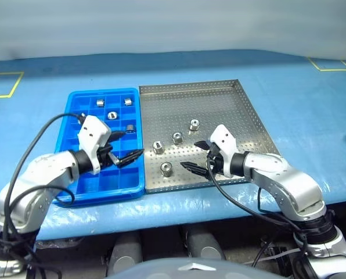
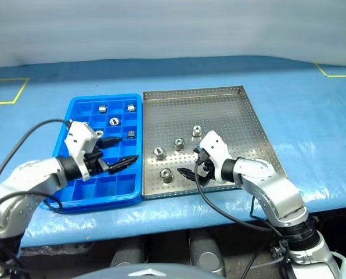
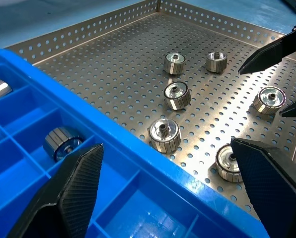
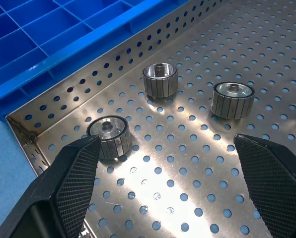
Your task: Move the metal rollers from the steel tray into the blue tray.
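Left eye view: the large square perforated steel tray (image 1: 219,110) sits on the blue table cover (image 1: 179,70), touching the bright blue gridded plastic tray (image 1: 83,180) on its left side. 4 small shiny ribbed metal rollers (image 1: 177,138) stand on the steel floor in its near-left part; at least 5 more already lie in far compartments of the blue tray, 1 per cell.

The left gripper (image 1: 125,146) hangs over the blue tray's right columns near the shared rim, black fingers spread, nothing between them. The right gripper (image 1: 197,156) hovers low over the steel tray's near edge, also spread wide and empty, just beside the nearest roller (image 1: 166,169).

Right wrist view: that roller (image 4: 109,136) stands close to the tray's corner wall, next to the left fingertip (image 4: 76,173).

Risks, as judged:
- The rollers are round; an off-centre pinch would likely squirt 1 sideways or tip it so it rolls across the floor.
- The corner wall leaves little room for a finger on that side; a fingertip could strike the rim and shift the tray.
- The 2 grippers are near each other by the shared rim; both reaching for neighbouring rollers could collide.
- A release from height could bounce a roller into a wrong or occupied cell.
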Tool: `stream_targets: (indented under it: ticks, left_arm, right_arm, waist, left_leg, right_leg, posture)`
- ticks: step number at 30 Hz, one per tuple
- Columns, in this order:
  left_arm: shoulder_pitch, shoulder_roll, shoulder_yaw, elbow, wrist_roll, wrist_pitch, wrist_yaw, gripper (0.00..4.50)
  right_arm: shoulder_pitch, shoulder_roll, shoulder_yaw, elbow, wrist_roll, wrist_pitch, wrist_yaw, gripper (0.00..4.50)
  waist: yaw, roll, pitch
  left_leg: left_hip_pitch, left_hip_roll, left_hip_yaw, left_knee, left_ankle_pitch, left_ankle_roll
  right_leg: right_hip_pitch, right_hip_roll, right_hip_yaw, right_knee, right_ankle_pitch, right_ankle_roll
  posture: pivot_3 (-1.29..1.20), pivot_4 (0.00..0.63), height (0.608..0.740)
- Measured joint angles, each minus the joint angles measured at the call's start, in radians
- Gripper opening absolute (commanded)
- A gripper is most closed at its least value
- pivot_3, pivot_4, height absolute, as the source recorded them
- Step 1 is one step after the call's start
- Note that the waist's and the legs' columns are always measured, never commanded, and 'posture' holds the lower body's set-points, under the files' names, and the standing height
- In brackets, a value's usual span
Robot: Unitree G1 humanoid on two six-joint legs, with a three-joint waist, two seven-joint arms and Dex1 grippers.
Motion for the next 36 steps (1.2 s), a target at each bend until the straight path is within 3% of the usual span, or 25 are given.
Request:
stream_targets:
  ticks: [5, 18, 26, 36]
  left_arm:
    - [-0.203, 0.004, -0.142, 0.135, 0.044, -0.013, -0.125, 4.45]
    - [-0.53, -0.204, -0.369, 0.625, 0.214, -0.015, -0.226, 4.45]
    - [-0.605, -0.287, -0.44, 0.858, 0.369, -0.072, -0.221, 4.45]
    - [-0.609, -0.33, -0.465, 0.93, 0.478, -0.098, -0.202, 4.45]
  right_arm:
    - [0.027, 0.022, -0.017, -0.017, 0.001, 0.0, -0.026, 4.5]
    - [0.114, 0.051, -0.062, -0.105, 0.016, 0.002, -0.104, 4.5]
    - [0.133, 0.056, -0.085, -0.122, 0.02, 0.004, -0.138, 4.5]
    - [0.148, 0.063, -0.086, -0.126, 0.034, 0.004, -0.154, 4.5]
  waist:
    - [-0.015, 0.0, 0.0]
    - [-0.069, 0.0, 0.0]
    - [-0.11, 0.001, 0.0]
    - [-0.133, 0.001, 0.0]
  left_leg:
    - [-0.001, 0.0, 0.0, -0.001, 0.0, 0.001]
    - [-0.001, 0.0, -0.001, -0.001, 0.0, 0.001]
    - [-0.001, 0.0, -0.001, -0.001, 0.0, 0.001]
    - [-0.002, 0.0, -0.001, -0.001, 0.0, 0.001]
  right_leg:
    - [0.0, 0.0, 0.0, 0.0, 0.002, 0.004]
    - [-0.001, 0.0, 0.0, 0.0, 0.004, 0.006]
    - [-0.001, 0.001, 0.001, 0.0, 0.004, 0.007]
    - [-0.001, 0.0, 0.001, 0.0, 0.004, 0.007]
  posture:
    - [-0.15, 0.15, 0.74]
    - [-0.24, 0.15, 0.74]
    - [-0.26, 0.15, 0.74]
    - [-0.25, 0.15, 0.74]
